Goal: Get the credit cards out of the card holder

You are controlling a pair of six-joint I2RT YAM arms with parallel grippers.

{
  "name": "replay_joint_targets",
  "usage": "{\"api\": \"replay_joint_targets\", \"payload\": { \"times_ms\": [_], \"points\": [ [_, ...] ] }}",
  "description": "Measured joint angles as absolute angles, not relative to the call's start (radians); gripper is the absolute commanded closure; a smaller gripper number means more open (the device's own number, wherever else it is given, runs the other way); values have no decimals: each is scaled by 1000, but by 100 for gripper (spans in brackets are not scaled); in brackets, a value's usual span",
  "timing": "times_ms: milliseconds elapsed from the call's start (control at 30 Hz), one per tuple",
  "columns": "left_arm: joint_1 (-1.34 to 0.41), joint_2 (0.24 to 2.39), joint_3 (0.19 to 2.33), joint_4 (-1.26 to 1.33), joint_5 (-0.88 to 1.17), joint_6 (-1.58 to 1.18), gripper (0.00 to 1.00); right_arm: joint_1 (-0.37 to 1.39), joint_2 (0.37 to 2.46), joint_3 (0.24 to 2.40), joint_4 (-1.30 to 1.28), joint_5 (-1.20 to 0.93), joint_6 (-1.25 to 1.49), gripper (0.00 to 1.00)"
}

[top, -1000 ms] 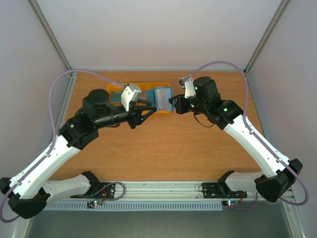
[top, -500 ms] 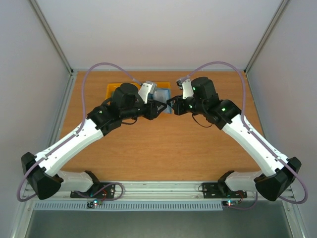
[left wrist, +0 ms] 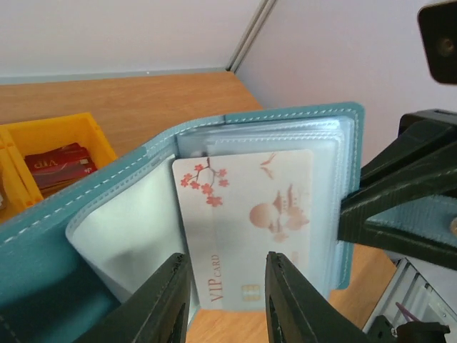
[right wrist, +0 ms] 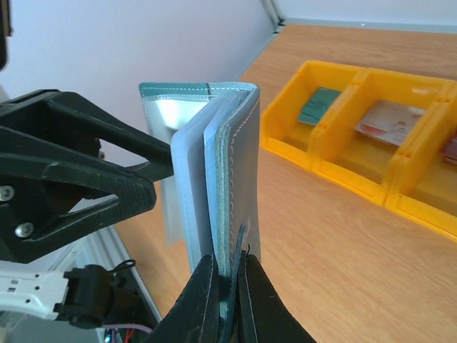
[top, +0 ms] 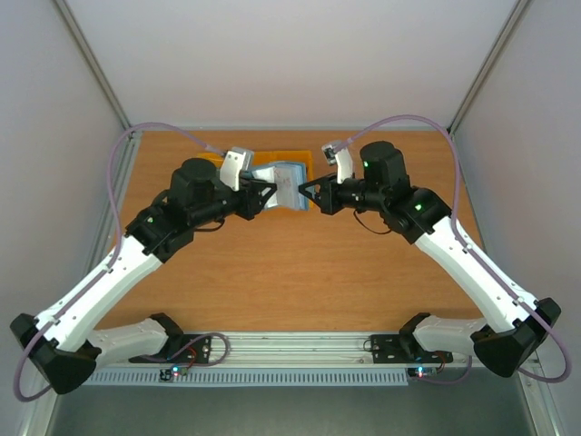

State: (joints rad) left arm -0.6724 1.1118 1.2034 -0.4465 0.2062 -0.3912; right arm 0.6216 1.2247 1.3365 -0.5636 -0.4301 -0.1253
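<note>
Wood of the table [top: 300, 272] lies well below the work. The card holder [top: 283, 182] is held up in the air between the two arms, in front of the yellow bins [right wrist: 325, 164] at the far side, where a red card [left wrist: 61, 164] and a teal card [right wrist: 319, 105] are already laid.

The holder is opened like a book. One cover is pinched by the right gripper [right wrist: 228, 261], its jaws pressed together on the stitched edge, and the clear sleeves are fanned towards the left gripper [left wrist: 227, 268]. That gripper's fingers are set apart with nothing clamped between them, just in front of the lower edge of a white VIP card [left wrist: 250, 214], which appears to stand partway out of its sleeve.

To do the step well, the wrist would probably have to be turned so that the card's faces — not its width — come between the fingers. Only the bare corner should be nipped, clear of the sleeve film. The pull is best made straight along the sleeve's opening, with the holder held firm against it.
</note>
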Motion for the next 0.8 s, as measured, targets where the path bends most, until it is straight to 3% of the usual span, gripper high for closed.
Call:
{"api": "replay_joint_targets", "payload": {
  "times_ms": [167, 400, 800],
  "points": [
    [-662, 1053, 1165, -454, 197, -366, 67, 615, 1214, 1320, -514, -526, -132, 99],
    [-633, 968, 1116, -450, 250, -359, 53, 603, 1190, 1280, -424, -675, -141, 99],
    [-589, 905, 1080, -399, 414, -396, 45, 594, 1163, 1240, -316, -863, -150, 99]
  ]
}}
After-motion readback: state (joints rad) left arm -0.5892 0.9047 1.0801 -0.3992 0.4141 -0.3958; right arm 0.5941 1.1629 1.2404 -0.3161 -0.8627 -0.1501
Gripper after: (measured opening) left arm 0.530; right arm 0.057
